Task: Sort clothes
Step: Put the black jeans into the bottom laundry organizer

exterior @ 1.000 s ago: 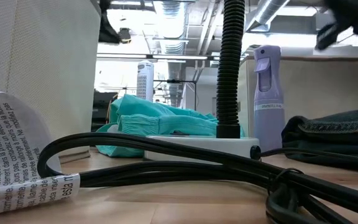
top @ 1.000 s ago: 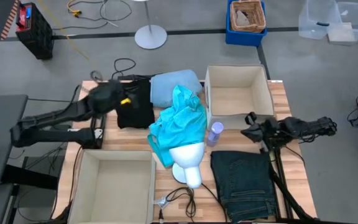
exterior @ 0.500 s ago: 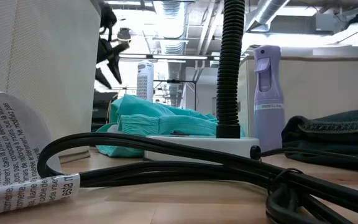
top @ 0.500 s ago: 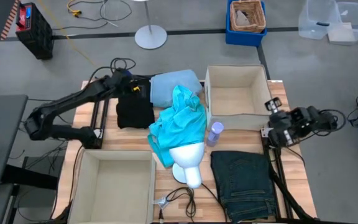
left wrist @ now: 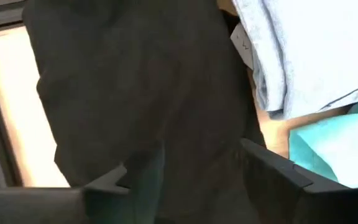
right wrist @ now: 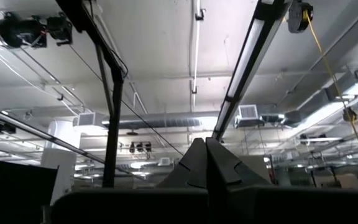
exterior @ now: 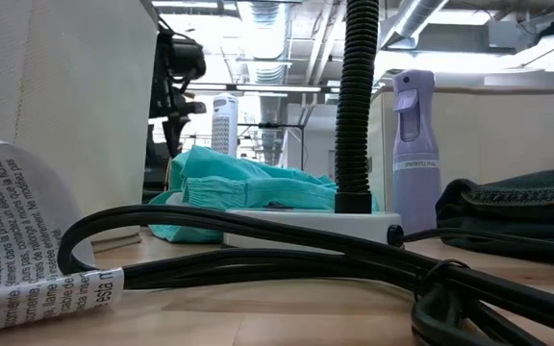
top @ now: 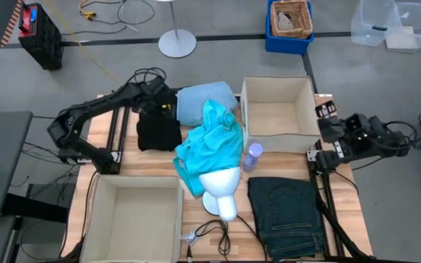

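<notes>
Four garments on the surface [top: 324,109], largest first. Dark blue-green jeans [top: 287,215], folded flat at the near right: thick denim, likely the heaviest and stiffest of the lot, best pinched at a folded edge so the layers lift together. Bright teal shirt [top: 212,142] next, heaped mid-surface and partly beneath the white desk lamp's shade: thin, light, probably slick, prone to snag on the lamp, so a raised ridge of the heap looks the safest hold. Black garment [top: 159,126] at the far left, lying flat and limp: few creases, so a pinch needs to press down and gather cloth near its middle or an edge. Pale blue garment [top: 205,101], folded just right of the black one and touching it: soft, small, easy by its thick fold. Small lilac bottle [top: 253,154] upright between teal shirt and jeans, easy to topple.

Left gripper [left wrist: 182,168] right over the black garment at the far left, jaws spread wide, nothing held, cloth filling the gap between them in the left wrist view. Right gripper [top: 325,120] up off the surface at the right edge beside the far box [top: 280,88], pointing at the ceiling, jaws pressed together and empty.
</notes>
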